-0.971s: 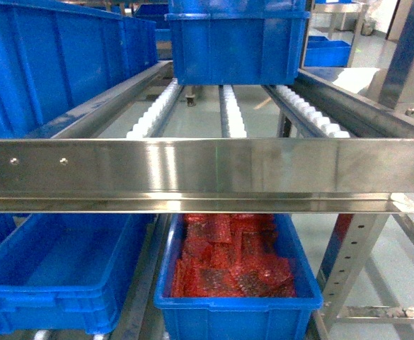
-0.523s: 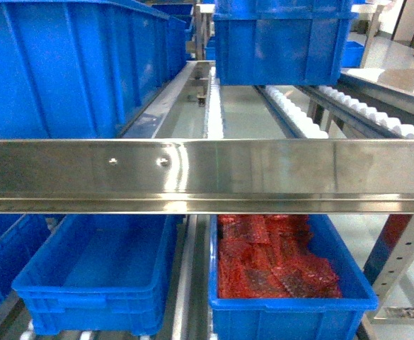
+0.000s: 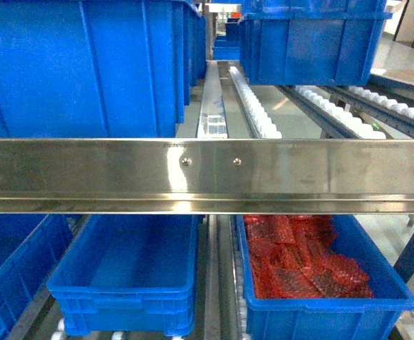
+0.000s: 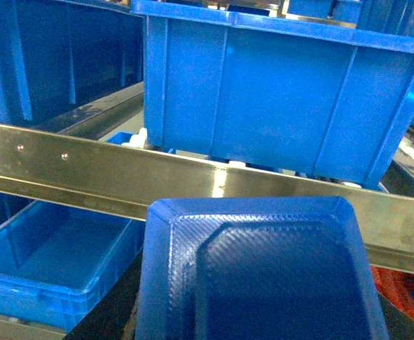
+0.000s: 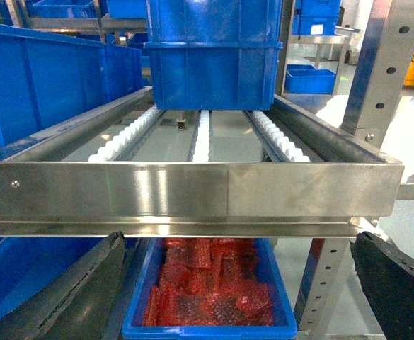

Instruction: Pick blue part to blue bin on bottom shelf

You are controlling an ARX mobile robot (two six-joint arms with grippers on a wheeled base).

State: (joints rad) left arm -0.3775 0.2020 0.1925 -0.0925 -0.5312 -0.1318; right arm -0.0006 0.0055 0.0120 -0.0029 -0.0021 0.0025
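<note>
The blue part (image 4: 263,276), a dark navy block with a ribbed face, fills the lower half of the left wrist view. My left gripper (image 4: 260,319) is shut on it, and dark fingers show at its left and lower right. The part hangs in front of the steel rail (image 4: 122,173). The empty blue bin (image 3: 125,276) sits on the bottom shelf (image 3: 217,283), below and left of the part (image 4: 44,262). My right gripper (image 5: 238,244) is open with nothing between its fingers (image 5: 65,297). Neither gripper shows in the head view.
A crate of red bubble-wrap packets (image 3: 313,269) stands right of the blue bin. A wide steel front rail (image 3: 207,173) crosses above both. Large blue crates (image 3: 79,64) and white roller tracks (image 3: 253,106) fill the upper level. A perforated steel post (image 5: 376,71) stands at the right.
The head view has swung left: the rack's rail, the empty bin and the red-packet crate have all slid to the right in the frame, and the bin now lies nearer the middle.
</note>
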